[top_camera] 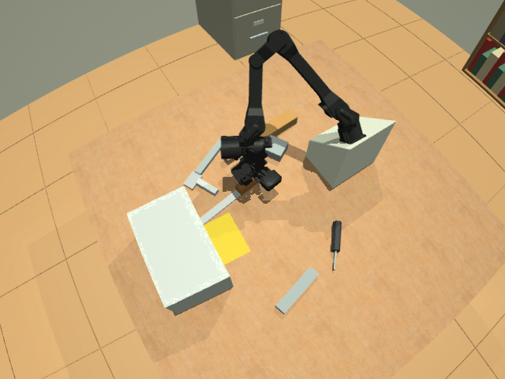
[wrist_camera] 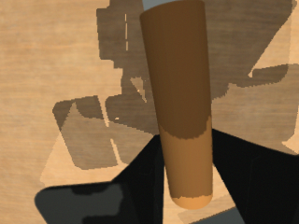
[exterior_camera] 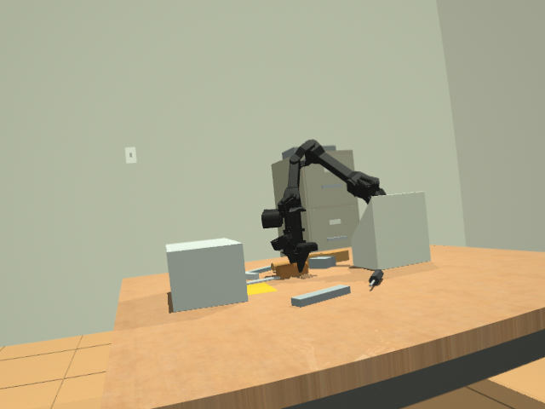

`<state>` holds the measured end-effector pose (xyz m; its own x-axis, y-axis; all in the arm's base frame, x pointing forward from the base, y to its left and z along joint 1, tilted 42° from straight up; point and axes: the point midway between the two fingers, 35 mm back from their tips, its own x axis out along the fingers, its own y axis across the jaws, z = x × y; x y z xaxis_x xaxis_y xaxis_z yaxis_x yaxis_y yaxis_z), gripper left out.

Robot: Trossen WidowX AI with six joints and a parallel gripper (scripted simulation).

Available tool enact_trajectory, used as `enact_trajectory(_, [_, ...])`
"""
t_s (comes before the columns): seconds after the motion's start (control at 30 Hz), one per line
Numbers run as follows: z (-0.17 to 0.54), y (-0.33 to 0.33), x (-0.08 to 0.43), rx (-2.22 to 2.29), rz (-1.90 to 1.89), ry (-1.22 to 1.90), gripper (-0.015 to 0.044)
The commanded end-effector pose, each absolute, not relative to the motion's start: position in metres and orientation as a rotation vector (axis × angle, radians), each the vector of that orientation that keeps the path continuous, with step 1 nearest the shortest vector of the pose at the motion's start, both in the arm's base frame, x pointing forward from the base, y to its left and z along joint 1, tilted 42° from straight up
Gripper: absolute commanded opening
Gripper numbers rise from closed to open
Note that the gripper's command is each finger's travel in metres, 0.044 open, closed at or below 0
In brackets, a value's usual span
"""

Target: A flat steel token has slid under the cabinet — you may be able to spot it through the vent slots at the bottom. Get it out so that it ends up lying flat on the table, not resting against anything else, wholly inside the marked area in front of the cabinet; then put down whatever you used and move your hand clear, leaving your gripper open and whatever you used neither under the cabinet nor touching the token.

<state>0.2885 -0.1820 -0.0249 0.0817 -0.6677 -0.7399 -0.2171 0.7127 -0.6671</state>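
My gripper (top_camera: 256, 179) (exterior_camera: 301, 267) (wrist_camera: 182, 136) is low over the table, shut on the brown handle (top_camera: 245, 187) (exterior_camera: 288, 269) (wrist_camera: 179, 79) of a flat-bladed tool. Its pale steel blade (top_camera: 220, 207) (exterior_camera: 264, 279) points at the near end of the white cabinet (top_camera: 175, 245) (exterior_camera: 206, 277); the blade's far end is hidden by the cabinet, and I cannot tell how far under it reaches. The yellow marked area (top_camera: 228, 240) (exterior_camera: 261, 288) lies along the cabinet's front, beside the blade. The token and the vent slots do not show in any view.
A pale angled tool (top_camera: 207, 158) lies behind the held tool. A grey block (top_camera: 277, 148) (exterior_camera: 322, 262) and an orange bar (top_camera: 285, 121) lie behind the gripper. A grey bar (top_camera: 297, 290) (exterior_camera: 321, 296), a screwdriver (top_camera: 335, 236) (exterior_camera: 376, 278) and a large pale block (top_camera: 358, 163) (exterior_camera: 400, 233) stand apart.
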Motion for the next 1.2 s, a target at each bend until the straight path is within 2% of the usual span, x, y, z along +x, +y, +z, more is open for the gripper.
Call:
enact_trajectory(0.0, [-0.025,-0.184,0.281,-0.765,-0.386,1.492,0.0000])
enact_trajectory(1.17, [-0.019,-0.197,0.237,-0.767,-0.386,1.495,0.0000])
